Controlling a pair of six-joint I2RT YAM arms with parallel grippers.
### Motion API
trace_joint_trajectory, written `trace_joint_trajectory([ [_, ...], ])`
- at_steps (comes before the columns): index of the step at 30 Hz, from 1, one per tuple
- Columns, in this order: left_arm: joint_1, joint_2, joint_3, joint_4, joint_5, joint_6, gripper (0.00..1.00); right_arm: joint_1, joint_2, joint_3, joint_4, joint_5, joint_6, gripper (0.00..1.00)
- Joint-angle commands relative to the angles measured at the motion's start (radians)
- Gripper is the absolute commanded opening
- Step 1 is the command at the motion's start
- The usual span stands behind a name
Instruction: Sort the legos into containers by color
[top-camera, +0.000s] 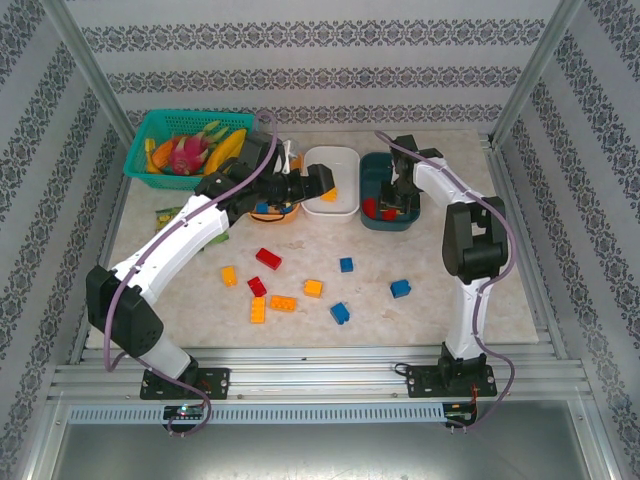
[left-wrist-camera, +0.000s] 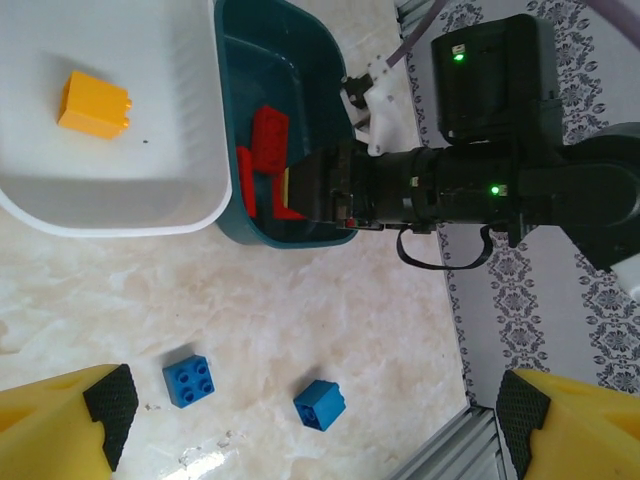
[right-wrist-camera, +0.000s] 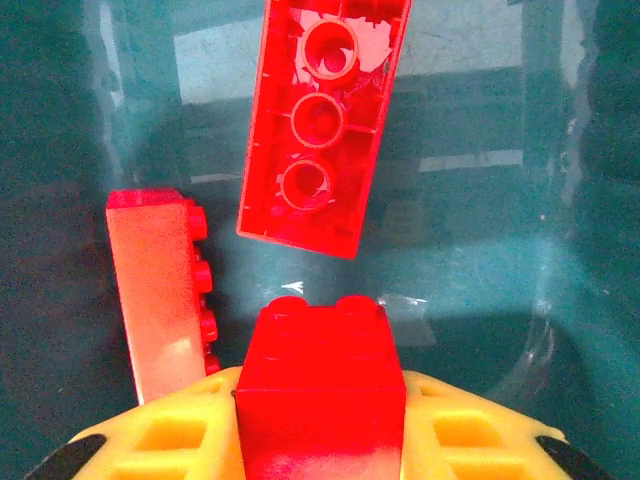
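Cream marbled table (top-camera: 440, 310) carries three containers in a row at its far side, and the sort looks to be at an early-to-middle stage. Of the three, the orange tray (top-camera: 272, 216) is mostly hidden under the left arm, but I can see blue bricks in it. The white tray (left-wrist-camera: 110, 210) holds a single yellow brick (left-wrist-camera: 95, 103). The dark teal tray (left-wrist-camera: 290, 60) is collecting reds. The left gripper (top-camera: 320, 180) hangs over the white tray with its fingers spread wide and nothing between them. The right gripper (left-wrist-camera: 300, 190) reaches down inside the dark teal tray, clamped on a red brick (right-wrist-camera: 320, 390) that is not yet let go. Two more reds already lie there, a long red brick (right-wrist-camera: 320, 120) upside down and a narrow red brick (right-wrist-camera: 160, 300) on its side. Nine legos are loose on the table: three blue bricks (top-camera: 346, 265) (top-camera: 401, 288) (top-camera: 340, 313), two red bricks (top-camera: 268, 259) (top-camera: 257, 286) and four orange or yellow bricks (top-camera: 229, 276) (top-camera: 283, 303) (top-camera: 258, 310) (top-camera: 313, 288). By my count, most of the work lies ahead.
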Motion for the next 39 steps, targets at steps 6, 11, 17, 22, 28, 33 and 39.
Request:
trace_joint_trajectory([
  [6, -0.012, -0.003, 0.028, -0.102, -0.079, 0.02, 0.94, -0.007, 0.032, 0.022, -0.017, -0.031, 0.005, 0.49],
  [11, -0.013, -0.063, 0.007, -0.18, -0.148, 0.014, 0.94, 0.006, -0.051, 0.02, -0.006, -0.015, 0.002, 0.58],
  [17, 0.025, -0.167, -0.034, -0.365, -0.261, -0.002, 0.92, 0.084, -0.283, -0.04, 0.082, 0.037, -0.006, 0.58],
  [22, 0.109, -0.278, -0.202, -0.479, -0.327, -0.015, 0.89, 0.254, -0.558, -0.345, 0.42, -0.115, 0.004, 0.62],
  [28, 0.2, -0.281, -0.402, -0.506, -0.317, 0.051, 0.87, 0.51, -0.739, -0.682, 0.765, -0.194, 0.109, 0.72],
  [33, 0.267, -0.206, -0.51, -0.433, -0.288, 0.092, 0.81, 0.648, -0.767, -0.775, 0.8, -0.161, 0.172, 0.78],
  [39, 0.307, -0.075, -0.525, -0.339, -0.266, 0.171, 0.74, 0.695, -0.764, -0.797, 0.793, -0.166, 0.195, 0.78],
])
